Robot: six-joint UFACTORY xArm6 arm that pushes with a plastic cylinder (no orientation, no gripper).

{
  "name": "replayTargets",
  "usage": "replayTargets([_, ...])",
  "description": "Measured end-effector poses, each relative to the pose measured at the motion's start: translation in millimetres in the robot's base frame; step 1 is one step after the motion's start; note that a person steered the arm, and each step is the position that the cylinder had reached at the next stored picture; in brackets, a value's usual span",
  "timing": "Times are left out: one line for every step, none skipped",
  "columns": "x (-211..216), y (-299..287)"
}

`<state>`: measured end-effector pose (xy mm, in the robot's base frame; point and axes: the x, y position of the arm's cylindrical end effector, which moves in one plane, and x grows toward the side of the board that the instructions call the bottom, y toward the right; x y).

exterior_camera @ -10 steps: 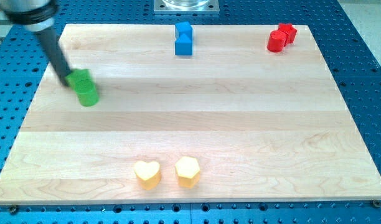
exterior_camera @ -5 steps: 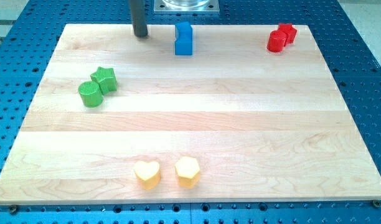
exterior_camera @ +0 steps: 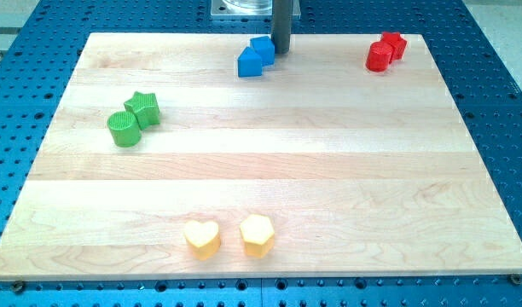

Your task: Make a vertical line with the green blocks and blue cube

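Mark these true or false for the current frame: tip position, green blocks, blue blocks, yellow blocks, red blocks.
1. My tip sits at the right side of the blue blocks, near the view's top. True.
2. The green star and green cylinder lie far apart. False: they touch, at the view's left.
3. The yellow heart is left of the yellow hexagon. True.
4. The red blocks sit at the view's bottom left. False: top right.
5. The greens already line up under the blue blocks. False: they lie well to the left.
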<state>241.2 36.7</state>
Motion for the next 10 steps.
replayTargets([-0.4, -11.0])
replayTargets([-0.6, -23.1])
replayTargets([14.0, -86.5])
replayTargets([29.8, -107.3])
replayTargets([25.9, -151.4])
replayTargets([46.0, -196.8])
replayTargets([75.7, -165.8])
replayTargets([107.7, -104.7])
replayTargets([152.2, -105.7])
replayTargets([144.8, -137.8])
